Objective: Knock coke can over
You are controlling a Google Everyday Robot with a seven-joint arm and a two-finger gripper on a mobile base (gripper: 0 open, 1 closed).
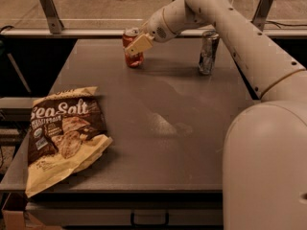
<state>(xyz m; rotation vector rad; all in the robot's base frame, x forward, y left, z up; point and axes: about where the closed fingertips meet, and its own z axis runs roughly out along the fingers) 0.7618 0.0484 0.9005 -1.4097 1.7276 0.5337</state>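
Coke can [133, 53] stands upright at the far side of the table [158, 128]. Gripper [139, 44] presses against its upper right side, high up for tipping leverage. Can't tell whether the jaws are clenched or released. Silver can [208, 51] stands well apart, out of the push path.

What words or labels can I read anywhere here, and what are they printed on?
"Sea Salt": big white letters on the brown and cream crinkled chip bag.
Smaller print on that bag: too small to read.
Small red aluminium coke can, the robot's cream gripper at its upper part: lettering unreadable.
Silver-grey metal can: dark markings too blurred to read.
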